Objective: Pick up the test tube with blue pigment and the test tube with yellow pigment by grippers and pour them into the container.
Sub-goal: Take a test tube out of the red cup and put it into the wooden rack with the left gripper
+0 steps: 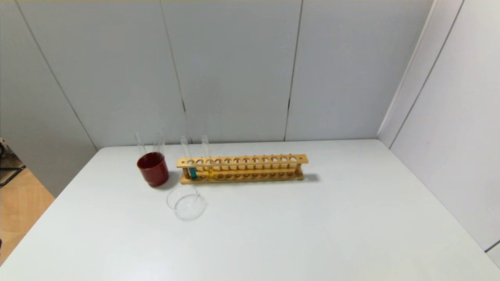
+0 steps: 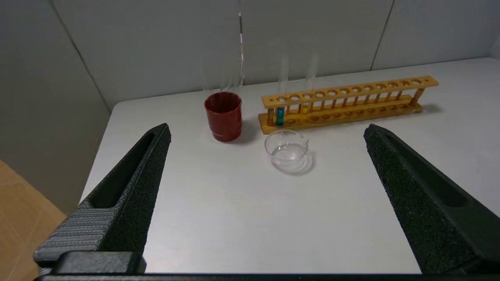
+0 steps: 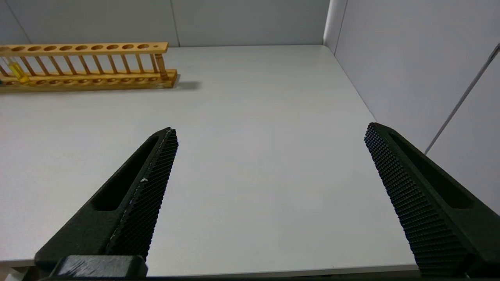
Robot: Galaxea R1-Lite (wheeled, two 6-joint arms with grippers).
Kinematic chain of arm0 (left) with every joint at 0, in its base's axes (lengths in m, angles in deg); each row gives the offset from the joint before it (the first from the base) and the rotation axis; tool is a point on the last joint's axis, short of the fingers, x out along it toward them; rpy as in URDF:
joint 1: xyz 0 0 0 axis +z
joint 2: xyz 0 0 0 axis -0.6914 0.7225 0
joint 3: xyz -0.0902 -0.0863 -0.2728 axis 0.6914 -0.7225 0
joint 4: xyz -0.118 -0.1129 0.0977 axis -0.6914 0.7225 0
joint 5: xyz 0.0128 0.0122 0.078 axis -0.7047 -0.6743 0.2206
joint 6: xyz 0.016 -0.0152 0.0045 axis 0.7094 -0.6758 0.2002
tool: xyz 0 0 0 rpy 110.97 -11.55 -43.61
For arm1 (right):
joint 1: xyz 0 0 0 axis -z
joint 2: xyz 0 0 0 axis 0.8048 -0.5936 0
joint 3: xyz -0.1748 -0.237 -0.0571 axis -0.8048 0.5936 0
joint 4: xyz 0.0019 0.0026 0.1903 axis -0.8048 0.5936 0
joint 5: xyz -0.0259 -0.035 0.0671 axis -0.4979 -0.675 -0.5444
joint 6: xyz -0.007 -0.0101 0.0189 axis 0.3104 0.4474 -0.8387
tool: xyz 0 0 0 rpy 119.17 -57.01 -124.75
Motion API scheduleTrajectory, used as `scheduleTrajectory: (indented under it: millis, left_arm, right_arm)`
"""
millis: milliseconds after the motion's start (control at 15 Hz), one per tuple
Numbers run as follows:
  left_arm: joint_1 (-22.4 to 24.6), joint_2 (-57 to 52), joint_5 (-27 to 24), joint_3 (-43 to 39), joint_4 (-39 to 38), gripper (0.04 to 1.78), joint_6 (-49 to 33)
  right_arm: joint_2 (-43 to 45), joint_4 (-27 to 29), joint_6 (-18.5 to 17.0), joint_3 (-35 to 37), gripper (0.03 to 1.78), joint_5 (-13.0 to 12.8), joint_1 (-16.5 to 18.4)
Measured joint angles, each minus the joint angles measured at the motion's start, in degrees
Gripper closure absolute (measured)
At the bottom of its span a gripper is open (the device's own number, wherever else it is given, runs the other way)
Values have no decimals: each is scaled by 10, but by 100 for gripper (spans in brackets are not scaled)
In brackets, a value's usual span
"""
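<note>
Standing in rack [image 1: 242, 168]: blue tube [image 1: 192, 171], yellow tube [image 1: 211, 171]; pincers wide

Neither arm shows in the head view. In the right wrist view the wooden rack [image 3: 84, 64] is cut off at the picture's edge, leaving the test tube with yellow pigment [image 3: 17, 72] barely inside and the blue one out of sight

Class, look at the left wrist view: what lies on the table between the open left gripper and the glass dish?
Nothing: only bare white table separates the left gripper from the glass dish.
</note>
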Motion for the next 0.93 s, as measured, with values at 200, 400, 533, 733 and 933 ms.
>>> scheduleTrajectory:
  millis: [200, 400, 533, 733, 933]
  left_arm:
    - [-1, 113, -15, 44, -52, 7, -1]
    - [-1, 246, -28, 60, -159, 7, -5]
    - [-1, 340, -42, 64, -244, 7, -17]
    - [-1, 472, -59, 67, -371, 7, -30]
    - [-4, 584, -80, 76, -480, 7, -35]
  right_arm:
    - [0, 0, 0, 0, 6, 0, 0]
    - [0, 0, 0, 0, 6, 0, 0]
    - [0, 0, 0, 0, 6, 0, 0]
    - [0, 0, 0, 0, 6, 0, 0]
    - [0, 0, 0, 0, 6, 0, 0]
